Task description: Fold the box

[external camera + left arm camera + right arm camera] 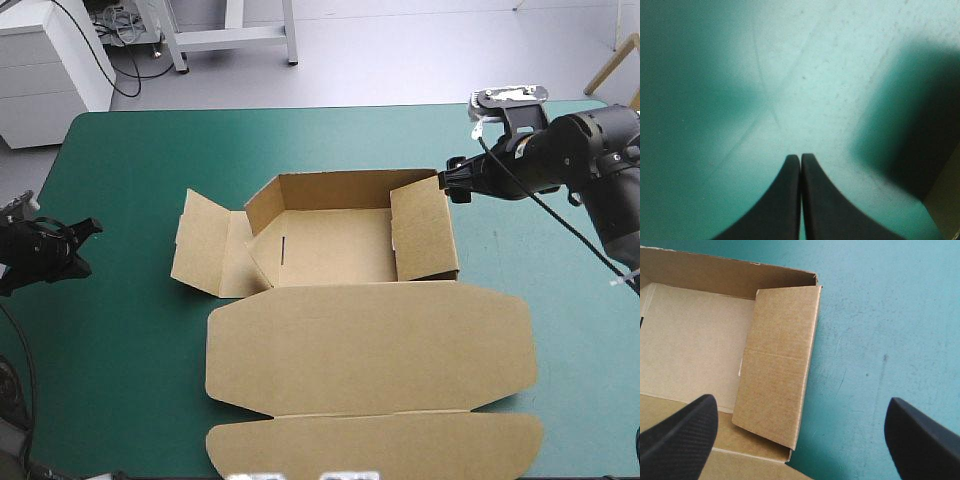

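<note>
box (pixel 330 245) half up: right wall (pixel 425 235) tucked, left flap (pixel 200 245) flat. right gripper (pixel 800 401) wide at corner; left gripper (pixel 800 159) closed, seemingly empty. lift flap along crease.

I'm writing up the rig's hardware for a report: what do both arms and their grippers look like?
Both the left arm and right arm are black, the right with bulky rounded housings. Each gripper has two broad black fingers like curved fins: those of the left gripper look smooth and matt, those of the right gripper show a fine woven texture.
</note>
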